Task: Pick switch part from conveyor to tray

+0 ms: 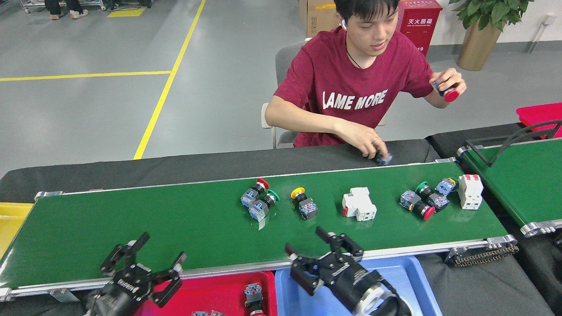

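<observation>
The conveyor (131,228) runs across the middle, a dark-green belt with silver rails. On it lie switch parts: a red- and green-capped pair (257,201), a yellow-capped one (303,204), a white breaker (359,204), a cluster of buttons (423,199) and a second white breaker (470,192). My left gripper (162,248) hangs open and empty over the belt's front rail, above the red tray (210,292). A switch part (253,295) lies in that tray. My right gripper (303,240) is open and empty at the front rail, above the blue tray (404,281).
A person sits behind the belt, one hand (375,151) on a part at the back rail, the other holding up a red-capped switch (447,91). A second green belt (527,180) with a black bracket adjoins at right. A yellow bin (11,219) sits far left.
</observation>
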`<state>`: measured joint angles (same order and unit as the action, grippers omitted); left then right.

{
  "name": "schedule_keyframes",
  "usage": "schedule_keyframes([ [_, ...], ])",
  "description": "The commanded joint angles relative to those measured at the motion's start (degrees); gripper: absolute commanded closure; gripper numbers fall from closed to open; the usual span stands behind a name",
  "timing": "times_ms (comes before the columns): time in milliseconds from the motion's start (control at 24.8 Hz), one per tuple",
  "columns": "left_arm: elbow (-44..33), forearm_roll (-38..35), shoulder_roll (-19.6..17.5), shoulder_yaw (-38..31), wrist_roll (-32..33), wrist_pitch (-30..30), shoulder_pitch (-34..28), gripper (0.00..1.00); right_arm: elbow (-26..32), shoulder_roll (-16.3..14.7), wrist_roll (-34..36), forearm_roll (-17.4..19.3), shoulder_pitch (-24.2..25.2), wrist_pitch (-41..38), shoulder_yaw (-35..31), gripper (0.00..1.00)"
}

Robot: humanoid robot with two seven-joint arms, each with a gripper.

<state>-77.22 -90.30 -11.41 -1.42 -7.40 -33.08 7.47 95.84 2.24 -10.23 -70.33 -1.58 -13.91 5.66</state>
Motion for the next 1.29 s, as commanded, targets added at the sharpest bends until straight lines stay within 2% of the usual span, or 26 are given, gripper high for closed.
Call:
schedule_keyframes([
  [0,2.34,-1.28,-0.11,0.28,1.42,-0.06,2.81,0.00,0.84,-0.39,5.05,-0.25,1.22,1.87,-3.20,0.11],
  [81,3.66,-1.63,-0.02,1.33,2.30,-0.32,4.04,0.00,1.28,-1.71,8.48,-0.25,4.48,1.87,-4.60,0.11],
  [202,4.89,-1.63,0.33,2.92,3.62,-0.23,4.57,0.00,2.07,-3.99,8.83,-0.25,7.02,2.05,-4.69,0.10],
  [404,7.61,-1.63,3.58,2.83,6.34,0.47,6.94,0.00,3.74,-3.64,8.83,-0.87,9.92,2.40,-5.57,0.11],
  [566,12.36,-1.63,4.37,2.74,6.43,3.46,10.89,0.00,3.13,-1.01,8.57,-5.08,8.70,6.97,-3.73,0.11],
  [687,15.35,-1.63,4.20,2.83,6.43,3.90,13.18,0.00,-0.39,0.66,7.33,-8.78,5.00,10.22,1.55,0.11],
  [768,16.05,-1.63,3.93,2.83,6.43,3.81,13.36,0.00,-5.57,2.24,7.16,-11.15,0.62,16.10,7.17,0.11],
  [889,16.23,-1.63,3.85,2.92,6.43,3.63,13.36,0.00,-12.87,2.95,6.98,-11.06,-7.30,22.70,12.10,0.10],
  [970,16.40,-1.63,3.76,3.00,6.43,3.81,13.45,0.00,-20.43,4.27,7.07,-10.88,-13.54,26.04,15.26,0.09],
  [1091,18.25,-1.72,4.20,2.92,6.43,4.60,15.12,0.00,-32.29,6.90,7.25,-10.80,-20.05,26.66,16.58,0.09],
  [1172,21.15,-1.72,4.20,3.18,6.43,6.71,17.31,0.00,-36.77,6.99,7.51,-10.62,-22.77,26.74,17.90,0.09],
  [1253,24.31,-1.81,4.29,3.35,6.34,7.68,19.33,0.00,-38.62,7.08,7.51,-9.92,-24.09,26.83,20.36,0.09],
])
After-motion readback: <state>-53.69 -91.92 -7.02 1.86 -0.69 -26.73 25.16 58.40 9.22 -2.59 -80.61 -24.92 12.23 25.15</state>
